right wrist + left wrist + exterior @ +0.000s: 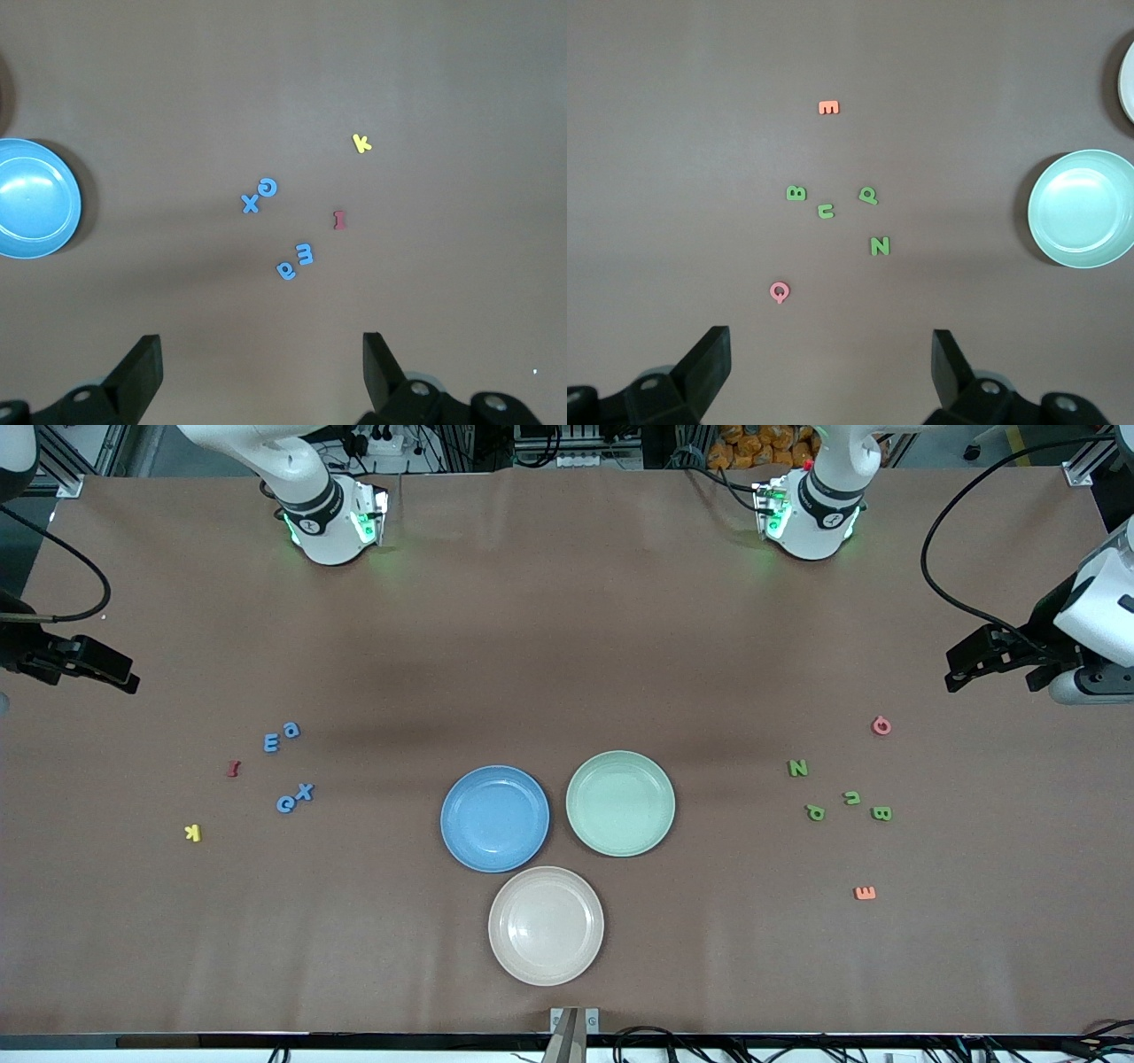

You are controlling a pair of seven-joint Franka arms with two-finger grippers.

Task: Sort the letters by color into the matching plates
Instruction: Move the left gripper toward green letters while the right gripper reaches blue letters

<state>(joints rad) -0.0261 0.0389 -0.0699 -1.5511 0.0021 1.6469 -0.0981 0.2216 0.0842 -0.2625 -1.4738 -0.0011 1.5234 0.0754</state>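
Flanking blue letters [290, 766], red I [233, 769] and yellow K [192, 833] lie apart.

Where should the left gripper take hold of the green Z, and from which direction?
Probably from straight above, fingers across the outer edges of the Z: it lies flat on the table, apart from other letters. The left gripper is open.
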